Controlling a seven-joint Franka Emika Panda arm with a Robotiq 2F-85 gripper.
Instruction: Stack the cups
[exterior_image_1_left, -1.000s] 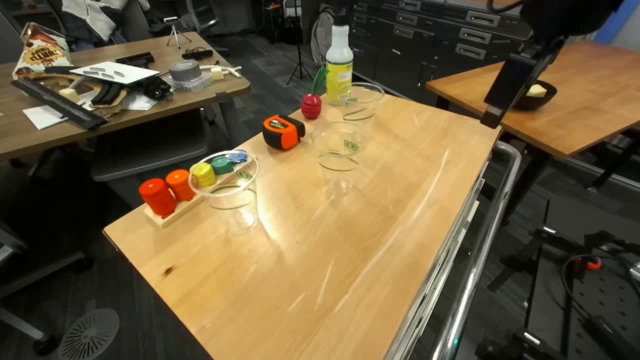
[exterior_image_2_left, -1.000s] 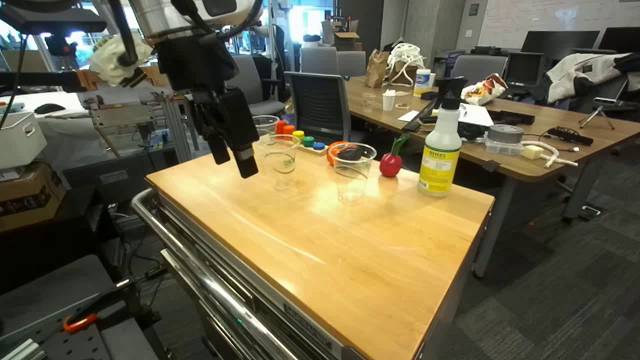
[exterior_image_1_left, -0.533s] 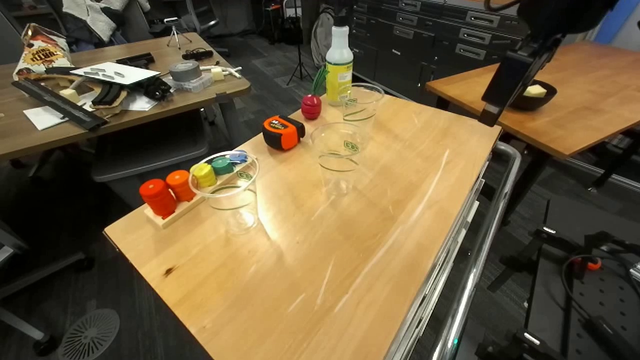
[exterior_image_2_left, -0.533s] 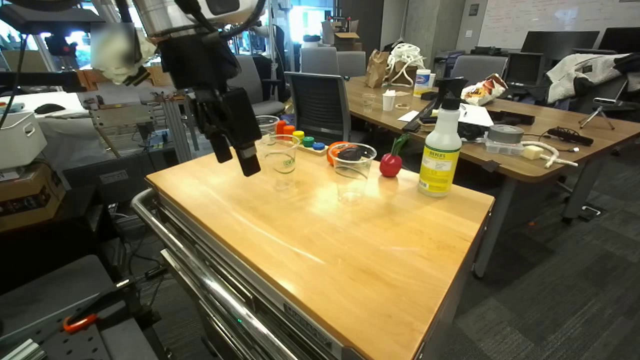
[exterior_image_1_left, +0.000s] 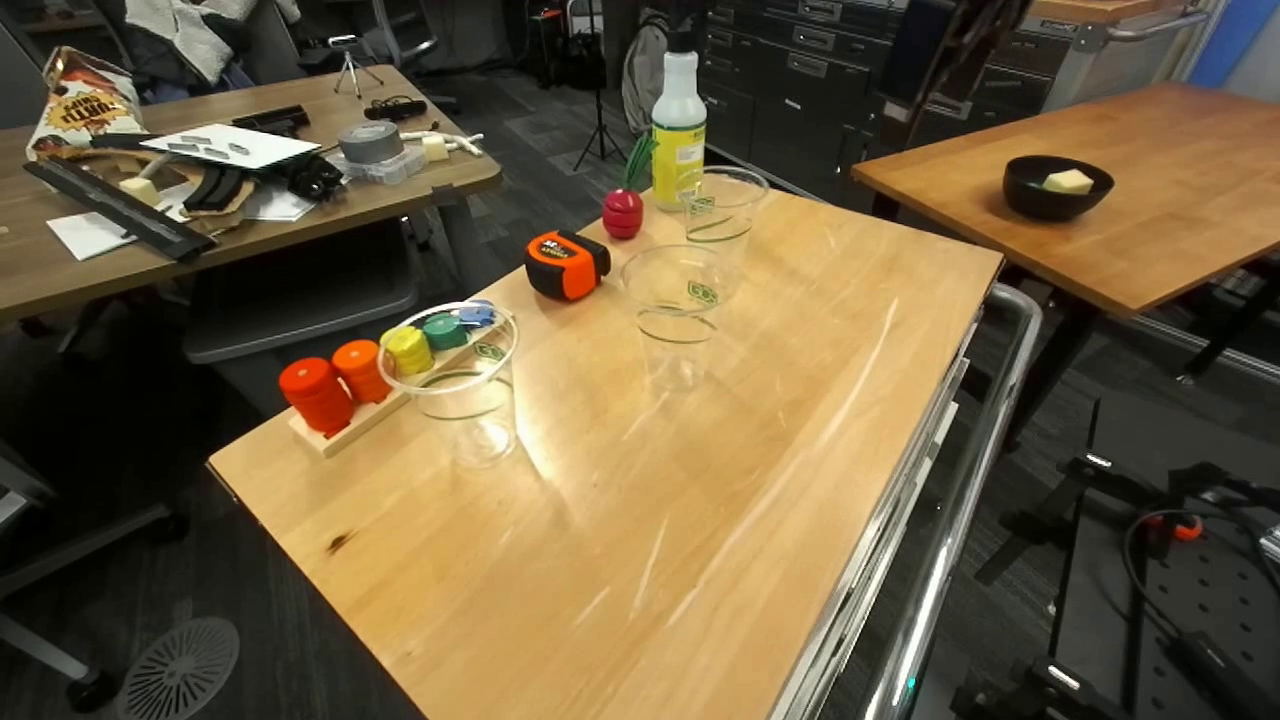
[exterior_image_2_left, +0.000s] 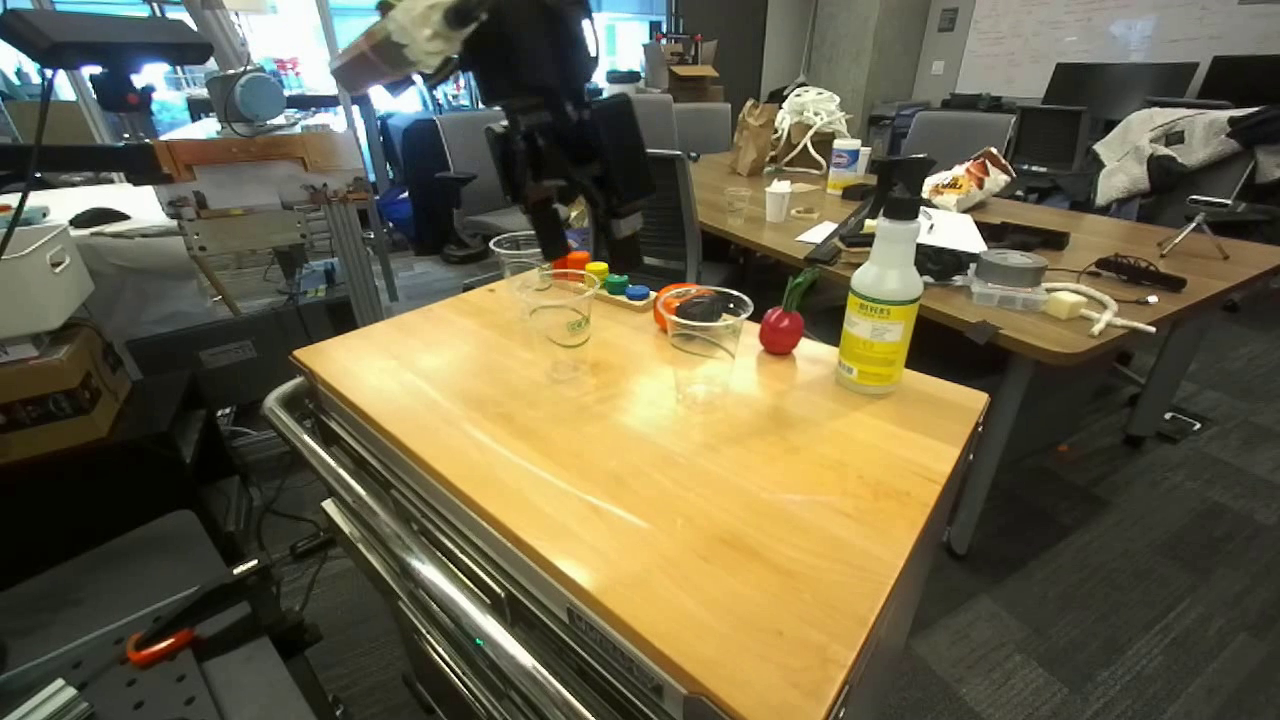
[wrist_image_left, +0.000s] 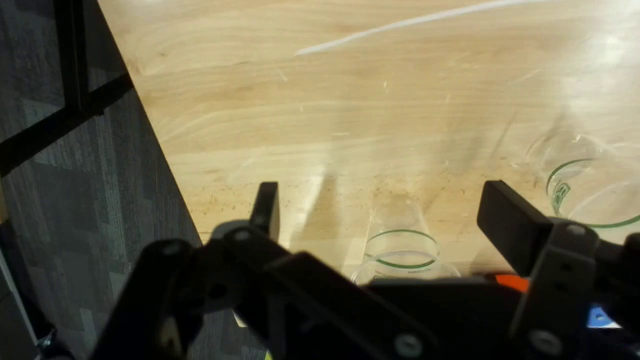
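Observation:
Three clear cups with green rings stand upright and apart on the light wooden table. In an exterior view they form a rough row: a near cup (exterior_image_1_left: 465, 410), a middle cup (exterior_image_1_left: 675, 335) and a far cup (exterior_image_1_left: 720, 215). The other exterior angle shows them as a back-left cup (exterior_image_2_left: 518, 258), a middle cup (exterior_image_2_left: 562, 335) and a right cup (exterior_image_2_left: 705, 345). My gripper (exterior_image_2_left: 590, 240) is open and empty, above the table's back-left part. In the wrist view, one cup (wrist_image_left: 397, 235) lies between the wide-spread fingers (wrist_image_left: 377, 205), its mouth partly hidden. Another cup (wrist_image_left: 595, 187) is at right.
A rack of coloured rings (exterior_image_1_left: 375, 370), an orange-black tape measure (exterior_image_1_left: 567, 265), a red radish-like toy (exterior_image_1_left: 622, 213) and a yellow-label spray bottle (exterior_image_1_left: 680, 140) line the table's far edge. A metal rail (exterior_image_2_left: 400, 560) runs along one side. A black bowl (exterior_image_1_left: 1050, 200) is on another table.
My gripper has swung up and toward the back of the table, to the right in an exterior view. The cups have not moved.

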